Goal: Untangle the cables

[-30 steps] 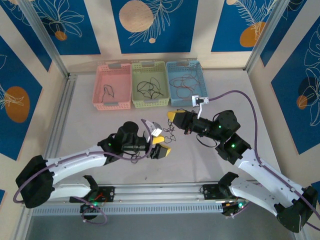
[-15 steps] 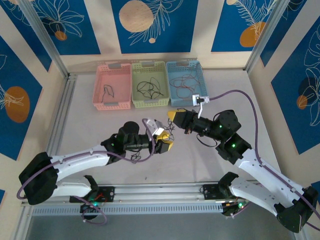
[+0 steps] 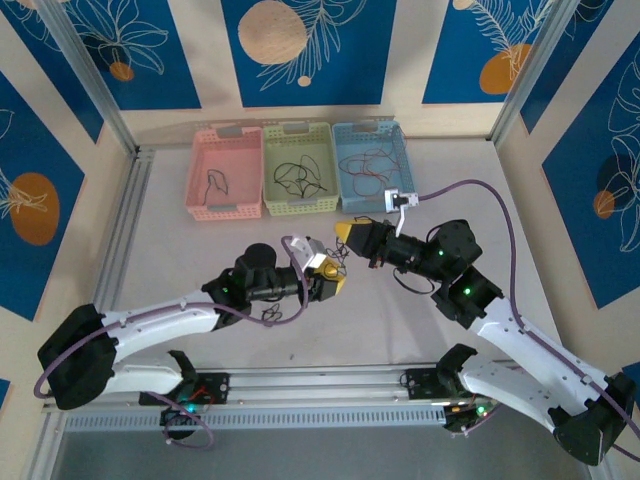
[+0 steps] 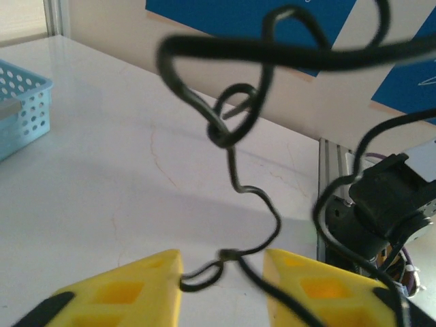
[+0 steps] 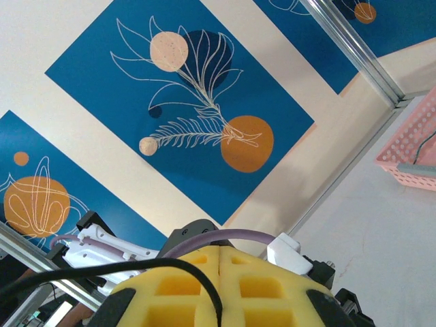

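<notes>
A small tangle of black cables (image 3: 339, 259) hangs between my two grippers above the table's middle. My right gripper (image 3: 345, 234) is shut, and a black cable (image 5: 136, 267) runs into the seam between its yellow fingers (image 5: 219, 255). My left gripper (image 3: 331, 277) sits just below and left of the tangle. In the left wrist view its jaws (image 4: 223, 262) stand apart with a thin black strand (image 4: 235, 257) crossing the gap, and a knotted loop (image 4: 228, 122) hangs above. More black cable (image 3: 272, 315) lies on the table under the left arm.
Three baskets stand in a row at the back: pink (image 3: 196, 178), green (image 3: 298, 208) and blue (image 3: 342, 172), each holding loose cables. The blue basket's corner (image 4: 20, 109) shows at the left wrist's left side. Metal rails line the table's left and near edges.
My left gripper has moved right and up to the tangle, and its jaws have narrowed round a black strand. The right gripper has held still, shut on its cable.
</notes>
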`<move>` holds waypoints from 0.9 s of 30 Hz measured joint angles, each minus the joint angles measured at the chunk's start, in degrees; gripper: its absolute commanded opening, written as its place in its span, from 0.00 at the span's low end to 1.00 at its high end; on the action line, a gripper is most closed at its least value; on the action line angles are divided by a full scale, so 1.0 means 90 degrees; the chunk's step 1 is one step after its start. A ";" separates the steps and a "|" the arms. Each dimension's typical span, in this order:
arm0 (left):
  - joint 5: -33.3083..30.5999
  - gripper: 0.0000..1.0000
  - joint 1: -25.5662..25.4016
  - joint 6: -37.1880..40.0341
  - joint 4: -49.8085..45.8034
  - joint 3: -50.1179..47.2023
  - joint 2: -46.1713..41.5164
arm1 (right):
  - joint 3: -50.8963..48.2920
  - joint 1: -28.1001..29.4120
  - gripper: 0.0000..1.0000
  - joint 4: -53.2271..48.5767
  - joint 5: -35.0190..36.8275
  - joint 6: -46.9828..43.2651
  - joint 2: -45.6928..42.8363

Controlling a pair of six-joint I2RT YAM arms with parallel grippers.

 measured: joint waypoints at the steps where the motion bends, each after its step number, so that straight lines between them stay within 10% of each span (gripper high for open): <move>1: -0.0012 0.22 0.0000 -0.0010 0.0010 -0.0002 0.0000 | 0.0000 0.0000 0.00 0.0000 0.0000 0.0000 0.0000; 6: -0.0095 0.00 -0.0015 0.0070 0.0053 -0.0032 -0.0015 | 0.0000 0.0000 0.00 -0.0015 0.0002 -0.0005 -0.0012; 16: -0.0838 0.00 -0.0015 -0.0015 -0.0163 -0.0712 -0.0954 | 0.0015 -0.0294 0.00 -0.0952 0.0726 -0.0738 -0.0665; 27: -0.2193 0.00 -0.0015 -0.0036 -0.2465 -0.1090 -0.4248 | -0.0440 -0.2703 0.00 -0.2407 0.1795 -0.1124 -0.1326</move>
